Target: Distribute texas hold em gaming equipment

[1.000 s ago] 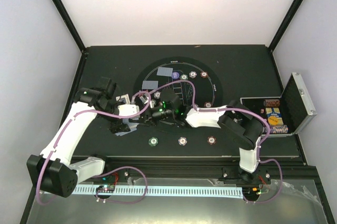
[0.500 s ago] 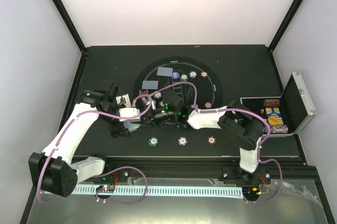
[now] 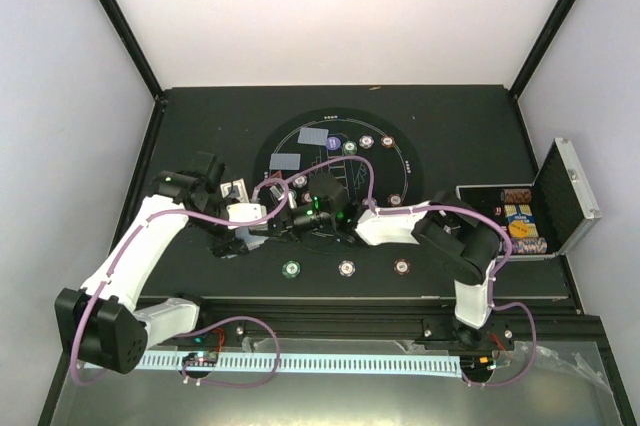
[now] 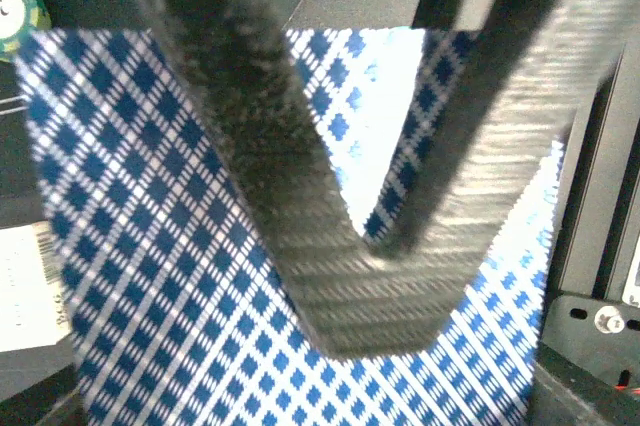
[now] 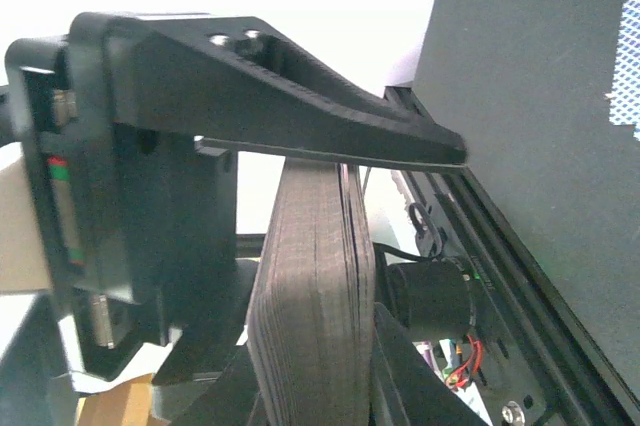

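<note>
In the left wrist view a blue-diamond-backed playing card (image 4: 150, 246) is held above the black table, under my left gripper (image 4: 370, 291). Its two fingers stand apart above the card. In the top view that left gripper (image 3: 240, 239) is at the mat's left edge, over the card (image 3: 250, 237). My right gripper (image 3: 292, 219) sits just right of it, shut on a deck of cards (image 5: 310, 326) seen edge-on. Two cards (image 3: 314, 136) lie face down at the far side of the round mat. Striped chips (image 3: 346, 268) form a near row and a far row (image 3: 367, 141).
An open silver-edged black case (image 3: 545, 208) with chips stands at the right. A white labelled item (image 3: 235, 189) lies beside the left arm. A green chip (image 4: 15, 11) sits near the card. The black rail (image 3: 400, 298) runs along the near edge.
My left gripper stayed part open, shifting slightly down. The card is now held above the table under it. The right arm and deck held still.
</note>
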